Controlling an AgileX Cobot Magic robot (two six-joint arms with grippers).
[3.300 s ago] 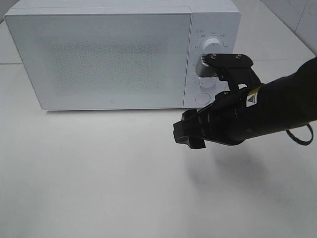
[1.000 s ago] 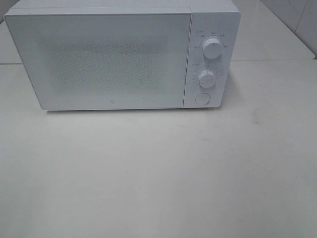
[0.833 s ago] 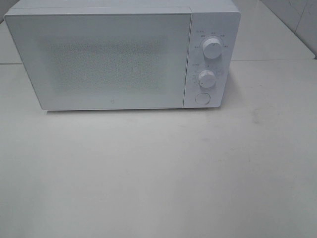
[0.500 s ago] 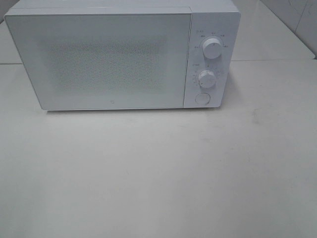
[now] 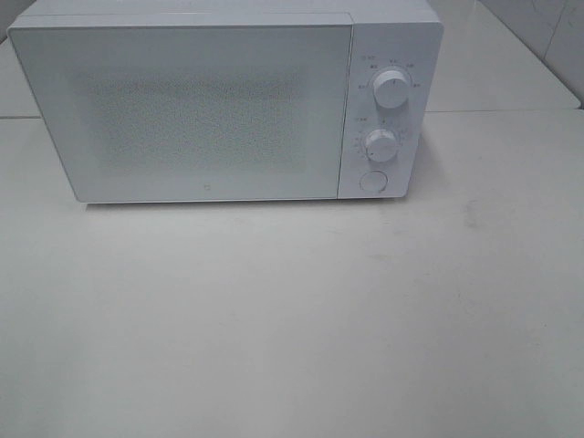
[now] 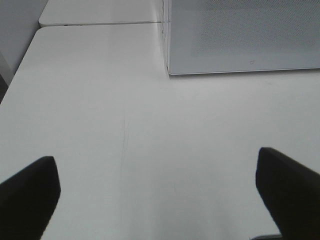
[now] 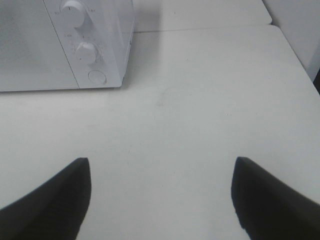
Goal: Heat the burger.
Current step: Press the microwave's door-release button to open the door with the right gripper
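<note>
A white microwave (image 5: 210, 109) sits shut on a white table (image 5: 292, 319).
The left claw (image 6: 156, 162) and right claw (image 7: 161, 162) are wide open, holding nothing. The burger is out of sight; I cannot tell where.

The matte black left gripper (image 6: 155, 155) is showing two smooth, blunt-tipped fingers (image 6: 27, 195); the matte black right gripper (image 7: 161, 160) is showing faintly ribbed fingers (image 7: 55, 200).

The white microwave (image 5: 392, 36) has a door (image 5: 196, 114) speckled with grey dots. The bench (image 5: 292, 319) is off-white. The left claw (image 6: 157, 195) and right claw (image 7: 160, 195) are black.
</note>
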